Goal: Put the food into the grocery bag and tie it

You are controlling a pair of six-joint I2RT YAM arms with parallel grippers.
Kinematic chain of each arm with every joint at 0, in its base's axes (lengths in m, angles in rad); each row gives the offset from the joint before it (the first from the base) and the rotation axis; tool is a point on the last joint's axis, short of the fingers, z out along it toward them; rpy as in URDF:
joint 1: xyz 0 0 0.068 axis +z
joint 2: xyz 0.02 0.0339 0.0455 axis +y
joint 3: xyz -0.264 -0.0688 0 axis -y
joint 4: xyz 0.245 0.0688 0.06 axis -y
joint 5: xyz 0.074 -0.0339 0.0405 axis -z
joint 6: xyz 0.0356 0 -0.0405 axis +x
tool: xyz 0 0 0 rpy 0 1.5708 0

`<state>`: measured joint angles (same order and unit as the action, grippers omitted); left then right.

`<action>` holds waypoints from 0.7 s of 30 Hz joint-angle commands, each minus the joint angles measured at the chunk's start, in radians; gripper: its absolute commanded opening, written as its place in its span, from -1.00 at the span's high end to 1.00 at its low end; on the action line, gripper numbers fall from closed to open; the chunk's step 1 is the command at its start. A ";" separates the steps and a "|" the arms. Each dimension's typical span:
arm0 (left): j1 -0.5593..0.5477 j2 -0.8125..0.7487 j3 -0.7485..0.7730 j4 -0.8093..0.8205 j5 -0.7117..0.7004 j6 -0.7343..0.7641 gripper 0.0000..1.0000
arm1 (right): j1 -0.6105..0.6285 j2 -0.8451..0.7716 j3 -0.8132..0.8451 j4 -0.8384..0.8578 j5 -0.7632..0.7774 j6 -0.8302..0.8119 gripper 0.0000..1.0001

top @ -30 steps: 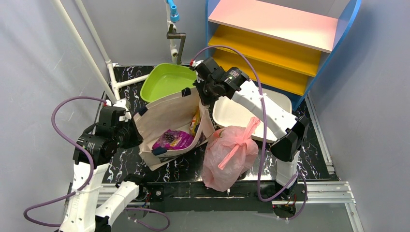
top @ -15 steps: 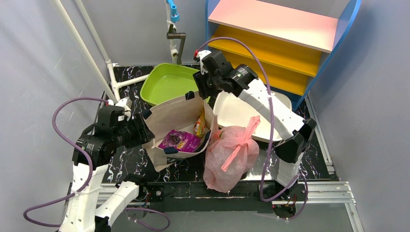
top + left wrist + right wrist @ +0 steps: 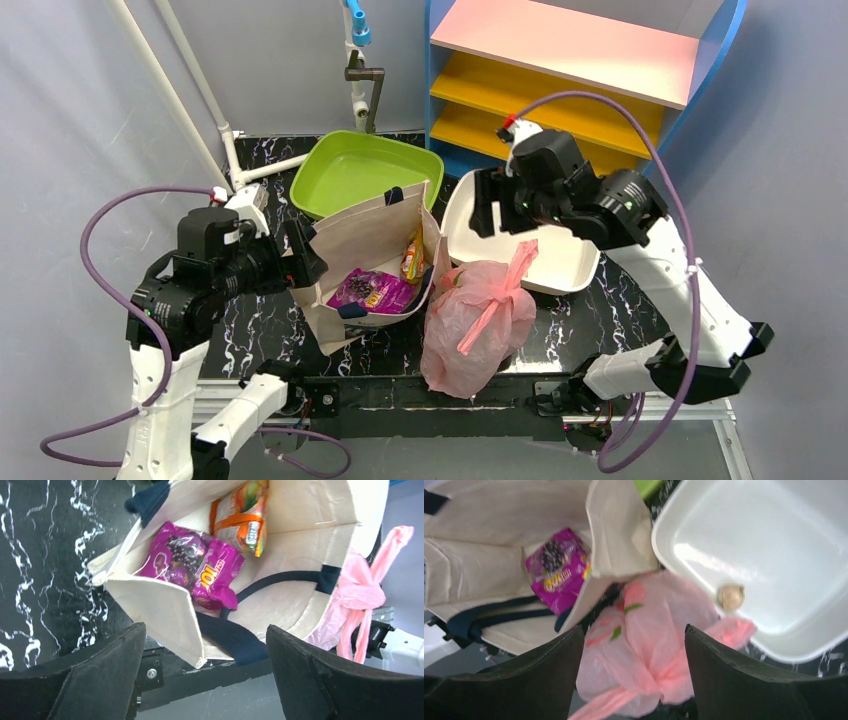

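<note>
Grocery bag point(image 3: 478, 322), handles knotted, sits just ahead of the right gripper point(image 3: 633, 630), whose jaws stand wide and empty. Left gripper point(image 3: 206, 640) likewise gapes empty, canvas tote point(image 3: 365, 240) directly ahead.

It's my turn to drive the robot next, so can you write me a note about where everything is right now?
Left gripper: open, empty, beside the beige canvas tote.
Right gripper: open, empty, over the white plastic tray.
Thin pink plastic bag: stands at the table's near edge between tote and tray, with its handles knotted. Its contents are unclear through the plastic.
Done: the bag looks tied.
Left: check the small beige lump in the white tray. I cannot tell whether it is food.
</note>
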<state>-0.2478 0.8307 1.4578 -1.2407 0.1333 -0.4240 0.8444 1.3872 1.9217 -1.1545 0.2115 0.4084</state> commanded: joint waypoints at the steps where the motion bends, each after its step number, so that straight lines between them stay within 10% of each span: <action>1: 0.003 0.014 0.074 0.041 0.102 0.096 -0.80 | -0.002 -0.099 -0.108 -0.181 0.009 0.222 -0.63; 13: -0.143 0.140 0.122 0.212 0.191 0.117 -0.97 | -0.001 -0.424 -0.640 -0.098 -0.169 0.779 -0.73; 21: -0.261 0.144 0.091 0.254 0.149 0.067 -0.95 | -0.005 -0.379 -0.696 0.021 -0.103 0.825 -0.77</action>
<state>-0.4850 1.0172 1.5585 -1.0115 0.2981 -0.3401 0.8440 0.9947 1.2263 -1.2575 0.0723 1.1694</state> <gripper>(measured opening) 0.981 0.877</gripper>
